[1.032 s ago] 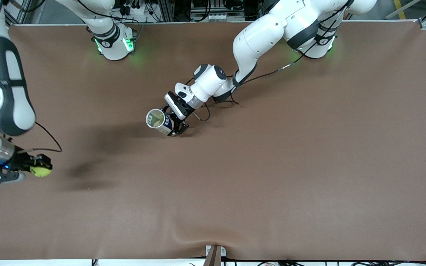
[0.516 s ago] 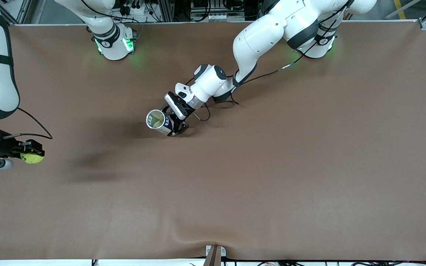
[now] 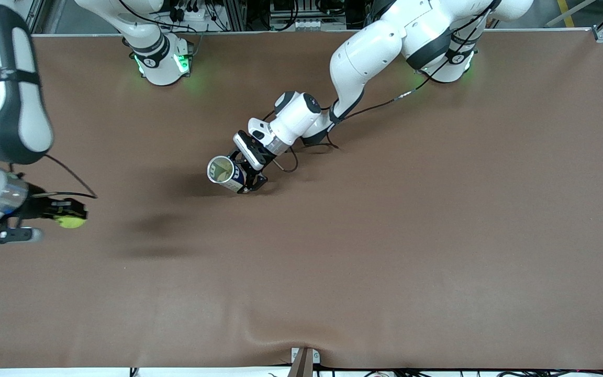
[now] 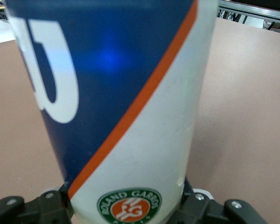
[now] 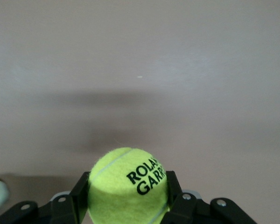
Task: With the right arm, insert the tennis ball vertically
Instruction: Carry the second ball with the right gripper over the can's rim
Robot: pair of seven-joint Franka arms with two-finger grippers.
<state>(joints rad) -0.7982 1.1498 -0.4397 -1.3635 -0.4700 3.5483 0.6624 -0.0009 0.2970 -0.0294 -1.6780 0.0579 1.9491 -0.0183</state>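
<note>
A yellow-green tennis ball [image 3: 71,221] printed ROLAND GARROS is held in my right gripper [image 3: 69,215], up over the table at the right arm's end. In the right wrist view the ball [image 5: 129,186] sits between the two black fingers [image 5: 78,198]. A blue, white and orange tennis ball can [image 3: 225,174] stands tilted near the table's middle, its open mouth [image 3: 220,168] facing up toward the front camera. My left gripper [image 3: 249,175] is shut on the can's lower body. In the left wrist view the can [image 4: 126,107] fills the picture, with a round green logo [image 4: 129,206].
The brown mat [image 3: 385,235] covers the whole table. A small metal bracket [image 3: 304,358] sits at the mat's edge nearest the front camera. The left arm's black cable [image 3: 385,102] trails over the mat near its base.
My right gripper with the ball rose and moved toward the table's middle. The left gripper and can have not moved.
</note>
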